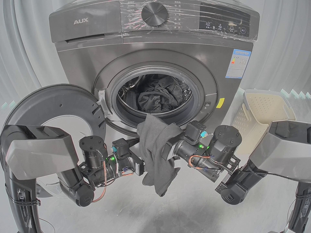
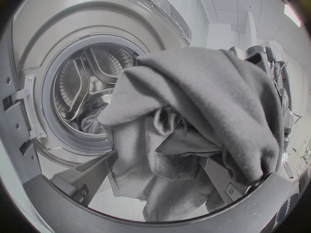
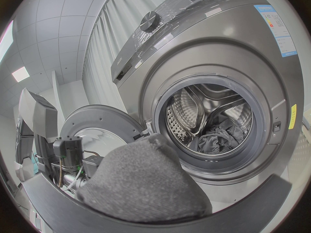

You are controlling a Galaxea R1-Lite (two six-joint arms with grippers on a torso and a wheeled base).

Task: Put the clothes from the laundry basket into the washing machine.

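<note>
**A:** Why does the grey garment (image 1: 157, 152) hang at 6 o'clock of the washing machine (image 1: 84, 59) opening and not inside it?

**B:** It is carried between the two arms, just under the lip, so I judge a lift and a push forward would take it in. The left gripper (image 2: 160, 172) has its jaws spread wide. The cloth lies over and between them, draped rather than pinched, as far as the folds let me see.

**A:** And the right gripper (image 1: 170, 148)?

**B:** It is buried in the fabric. It is clamped, not loose.

**A:** Is the way in clear?

**B:** The door (image 1: 48, 104) is swung out to 9 o'clock, clear of both arms. Dark clothes (image 1: 158, 96) already lie low in the drum, with room above. The laundry basket (image 1: 269, 107) stands at 3 o'clock, and I see nothing in it.
</note>
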